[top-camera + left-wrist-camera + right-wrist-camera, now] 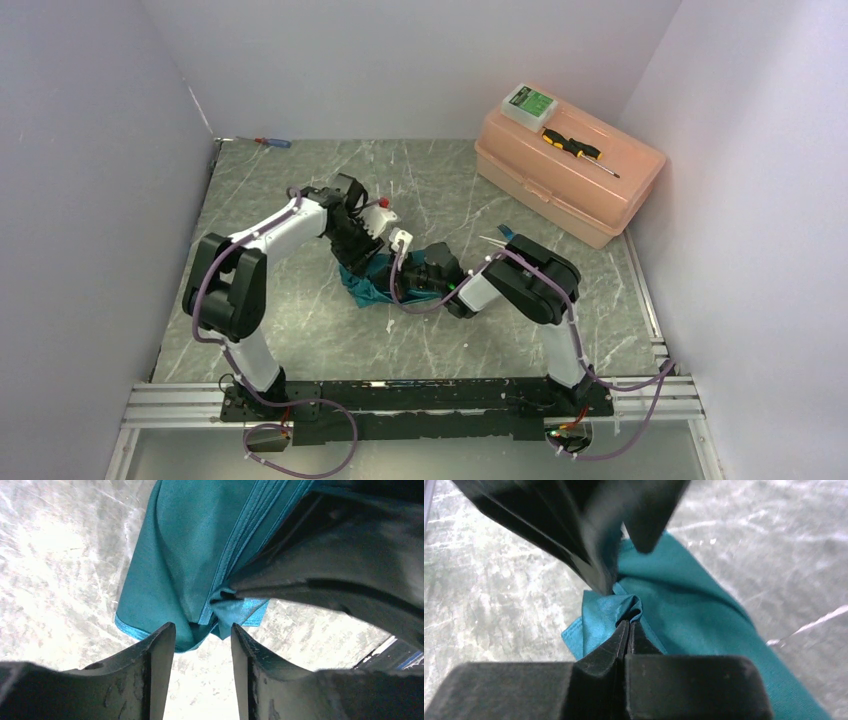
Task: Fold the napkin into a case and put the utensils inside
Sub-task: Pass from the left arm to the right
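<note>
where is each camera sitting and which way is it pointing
Top view: fixed high behind the arm bases, looking down at the table; the left arm and right arm show whole.
Left wrist: on the left arm, looking down past the open left tool at the napkin; its two fingers show.
Right wrist: on the right arm, looking along the right tool, shut on a napkin fold; its fingers show.
Shared: both wrist views show the napkin's pinched corner and the other arm's tool.
</note>
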Action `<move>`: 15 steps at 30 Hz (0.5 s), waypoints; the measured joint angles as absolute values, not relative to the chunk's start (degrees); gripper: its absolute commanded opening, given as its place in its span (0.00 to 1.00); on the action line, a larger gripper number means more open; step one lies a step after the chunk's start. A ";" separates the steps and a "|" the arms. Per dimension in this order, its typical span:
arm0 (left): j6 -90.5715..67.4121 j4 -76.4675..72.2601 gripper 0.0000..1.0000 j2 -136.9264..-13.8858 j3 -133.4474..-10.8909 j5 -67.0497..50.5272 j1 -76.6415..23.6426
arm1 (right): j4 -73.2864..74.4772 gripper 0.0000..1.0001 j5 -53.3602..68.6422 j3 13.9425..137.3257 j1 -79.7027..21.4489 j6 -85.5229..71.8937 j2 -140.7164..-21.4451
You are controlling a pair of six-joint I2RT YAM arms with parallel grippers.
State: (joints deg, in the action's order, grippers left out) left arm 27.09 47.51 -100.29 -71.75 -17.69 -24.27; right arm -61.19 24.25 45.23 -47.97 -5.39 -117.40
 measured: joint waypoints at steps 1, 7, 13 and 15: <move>26.94 47.44 0.53 -99.72 -71.75 -17.67 -24.12 | -61.21 0.00 24.29 45.01 -48.01 -6.00 -117.84; 27.18 47.64 0.64 -94.54 -71.77 -18.48 -24.03 | -61.39 0.00 24.34 44.53 -47.44 -10.13 -120.01; 28.77 46.39 0.59 -90.45 -68.18 -21.32 -24.01 | -62.65 0.00 24.64 44.07 -46.85 -14.04 -120.07; 29.87 46.04 0.58 -90.11 -66.26 -21.93 -24.03 | -64.79 0.00 25.36 43.48 -46.24 -16.67 -120.70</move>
State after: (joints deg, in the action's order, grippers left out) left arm 29.87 46.04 -90.11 -66.26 -21.93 -24.03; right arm -64.79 25.36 43.48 -46.24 -16.67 -120.70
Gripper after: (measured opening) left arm 0.590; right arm 0.010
